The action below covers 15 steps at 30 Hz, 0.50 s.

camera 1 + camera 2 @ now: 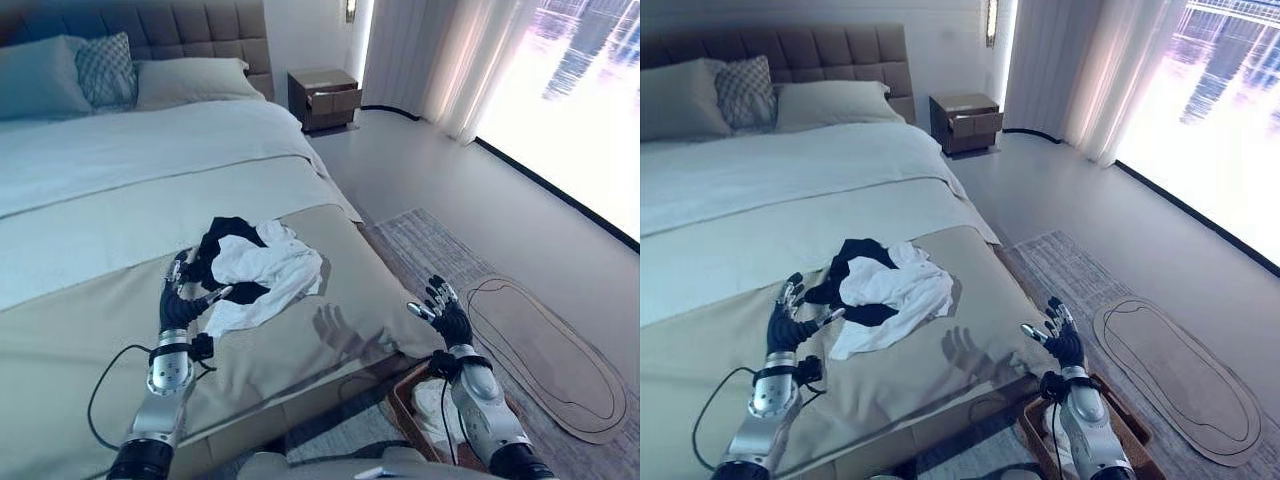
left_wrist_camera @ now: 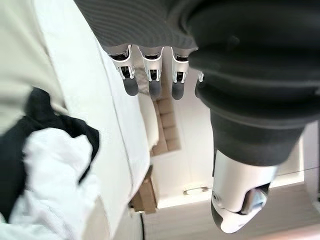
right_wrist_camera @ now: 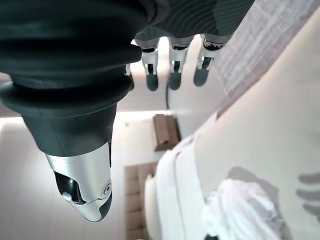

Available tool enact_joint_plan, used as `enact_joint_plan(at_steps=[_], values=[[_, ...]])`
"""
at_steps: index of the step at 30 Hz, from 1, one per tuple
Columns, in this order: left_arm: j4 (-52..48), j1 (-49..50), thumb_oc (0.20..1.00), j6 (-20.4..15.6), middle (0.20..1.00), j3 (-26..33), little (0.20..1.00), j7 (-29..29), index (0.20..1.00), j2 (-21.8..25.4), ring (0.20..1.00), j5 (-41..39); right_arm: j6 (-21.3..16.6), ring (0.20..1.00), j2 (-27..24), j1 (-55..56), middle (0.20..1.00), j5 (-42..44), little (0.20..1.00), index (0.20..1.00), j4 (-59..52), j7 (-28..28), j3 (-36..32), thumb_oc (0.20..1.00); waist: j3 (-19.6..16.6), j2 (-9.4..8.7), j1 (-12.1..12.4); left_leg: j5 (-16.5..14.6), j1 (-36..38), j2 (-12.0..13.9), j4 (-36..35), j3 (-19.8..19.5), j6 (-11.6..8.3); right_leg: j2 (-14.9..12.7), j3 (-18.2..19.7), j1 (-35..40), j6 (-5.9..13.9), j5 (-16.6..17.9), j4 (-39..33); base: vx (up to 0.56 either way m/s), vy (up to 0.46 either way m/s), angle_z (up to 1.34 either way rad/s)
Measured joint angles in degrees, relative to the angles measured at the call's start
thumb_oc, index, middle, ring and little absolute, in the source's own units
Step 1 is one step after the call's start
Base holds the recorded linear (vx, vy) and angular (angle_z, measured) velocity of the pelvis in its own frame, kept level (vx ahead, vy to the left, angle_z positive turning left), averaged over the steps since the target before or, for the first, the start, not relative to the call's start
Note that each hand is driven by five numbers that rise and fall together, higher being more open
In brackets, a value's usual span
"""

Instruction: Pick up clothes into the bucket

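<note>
Bed (image 1: 120,190), basket (image 1: 400,405) half hidden

Big bed (image 1: 120,170) with a tufted headboard (image 1: 190,30), pale sheet up top and a beige blanket (image 1: 300,340) across the foot end. Two plain pillows (image 1: 190,82) plus a checked cushion (image 1: 105,70) between them up by the headboard. Wooden nightstand (image 1: 325,97) sits just beside the bed, drawer partly open. Sheer curtains (image 1: 440,60) hang by a huge bright window (image 1: 580,90). Grey rug (image 1: 430,250) on the floor next to the bed, with an oval tan mat (image 1: 550,355) further out.
</note>
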Motion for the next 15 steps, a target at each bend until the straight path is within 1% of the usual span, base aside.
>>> enact_joint_plan(at_steps=[1, 2, 3, 5, 6, 7, 9, 11, 12, 13, 15], values=[[0.0, 0.2, 1.000, 0.1, 1.000, -0.1, 1.000, 0.0, 1.000, -0.9, 1.000, 0.0, 0.1, 1.000, -0.4, 0.2, 1.000, 0.0, 1.000, 1.000, -0.2, 0.0, 0.0, 1.000, 0.7, 0.30, 0.1, -0.3, -1.2, -1.0, 6.3, 0.1, 0.43, -0.3, -0.7, 0.9, 0.27, 0.9, -0.6, 0.14, -0.176, 0.00], [0.1, 0.4, 1.000, 0.2, 1.000, 0.0, 1.000, 0.0, 1.000, -1.9, 1.000, 0.0, 0.1, 1.000, -1.3, 0.7, 1.000, 0.0, 1.000, 1.000, -0.2, 0.0, 0.0, 1.000, 0.4, 1.90, 0.0, -1.9, 0.3, 0.5, 5.9, -0.2, -0.89, 1.0, -1.3, 2.0, 0.84, 1.5, -0.7, 0.14, -0.199, 0.11], [0.1, 0.3, 1.000, 0.2, 1.000, -0.2, 1.000, 0.1, 1.000, -2.1, 1.000, 0.0, 0.3, 1.000, -1.4, 1.8, 1.000, 0.0, 1.000, 1.000, -0.2, -0.1, 0.1, 1.000, -0.3, 1.26, 0.1, -1.7, 1.4, 0.5, 3.8, 0.6, -1.53, 0.8, -1.2, 1.9, 0.86, 1.5, -0.7, 0.06, -0.103, 0.13], [-0.1, -0.2, 1.000, 0.2, 1.000, -0.3, 1.000, 0.1, 1.000, -1.4, 1.000, 0.1, 0.3, 1.000, -1.6, 2.0, 1.000, 0.0, 1.000, 1.000, -0.6, -0.1, -0.1, 1.000, -1.0, 0.72, 0.0, -1.4, 1.4, 1.0, 2.4, 1.0, -1.30, 1.4, -1.0, 1.4, 0.82, 1.6, -1.2, 0.07, -0.138, -0.04], [0.0, -0.5, 1.000, 0.4, 1.000, -0.3, 1.000, 0.2, 1.000, -1.2, 1.000, 0.5, 0.3, 1.000, -1.8, 2.1, 1.000, 0.0, 1.000, 1.000, -0.8, -0.1, -0.2, 1.000, -1.1, 0.78, -0.1, -1.4, 1.3, 1.4, 2.3, 0.9, -1.33, 1.6, -1.0, 1.3, 0.81, 1.8, -1.2, 0.10, -0.179, -0.05], [0.0, -0.9, 1.000, 0.6, 1.000, -0.6, 1.000, 0.4, 1.000, -0.5, 1.000, 2.0, 0.3, 1.000, -2.0, 2.6, 1.000, 0.0, 1.000, 1.000, -1.0, 0.0, -0.6, 1.000, -1.2, 0.60, -0.1, -0.9, 1.2, 1.6, 2.1, 0.8, -0.90, 1.9, -1.0, 1.6, 0.64, 1.9, -1.8, 0.09, -0.146, 0.02], [1.3, -1.7, 1.000, 1.3, 1.000, -1.8, 1.000, 0.8, 1.000, 0.0, 1.000, 3.7, 0.3, 1.000, -2.2, 3.2, 1.000, 0.2, 1.000, 1.000, -1.0, 0.1, -1.2, 1.000, -1.8, 1.02, -0.5, -0.7, 1.3, 2.2, 2.5, 0.5, -0.68, 3.0, -1.3, 2.0, 0.36, 1.9, -2.0, 0.08, -0.177, 0.05], [3.5, -2.7, 1.000, 2.2, 1.000, -2.7, 1.000, 1.1, 1.000, 0.6, 1.000, 5.9, 0.3, 1.000, -2.4, 3.3, 1.000, 0.5, 1.000, 1.000, -1.5, 0.4, -1.2, 1.000, -2.0, 1.33, -1.0, -0.5, 1.1, 2.2, 4.0, 0.4, -1.03, 3.6, -1.4, 2.5, -0.05, 1.7, -2.0, -0.04, -0.060, 0.06], [5.3, -4.2, 1.000, 2.4, 1.000, -3.6, 1.000, 1.6, 1.000, 0.9, 1.000, 6.9, 0.1, 1.000, -2.6, 3.3, 1.000, 0.6, 1.000, 1.000, -1.6, 0.6, -1.2, 1.000, -1.8, 1.75, -1.5, 0.1, -0.3, 2.3, 6.4, 0.2, -2.06, 3.7, -2.1, 2.5, -0.72, 1.2, -1.4, -0.07, 0.020, 0.16], [6.7, -5.5, 1.000, 2.6, 1.000, -4.6, 1.000, 1.9, 1.000, 1.1, 1.000, 7.0, 0.1, 1.000, -2.9, 3.3, 1.000, 0.6, 1.000, 1.000, -1.6, 0.6, -1.2, 1.000, -1.8, 1.76, -1.5, 0.0, -1.6, 2.1, 7.9, -0.1, -2.14, 3.6, -2.4, 2.1, -0.69, 1.1, -1.0, -0.07, 0.059, 0.20], [7.8, -8.0, 1.000, 2.8, 1.000, -5.4, 1.000, 2.8, 1.000, 0.9, 1.000, 9.2, 0.1, 1.000, -3.8, 2.5, 1.000, 0.7, 1.000, 1.000, -1.6, 0.5, -1.2, 1.000, -1.2, 2.71, -1.7, 0.1, -3.0, 2.4, 8.1, -0.2, -2.17, 3.4, -2.4, 0.7, -0.68, 1.1, -0.6, -0.07, 0.094, 0.01]])
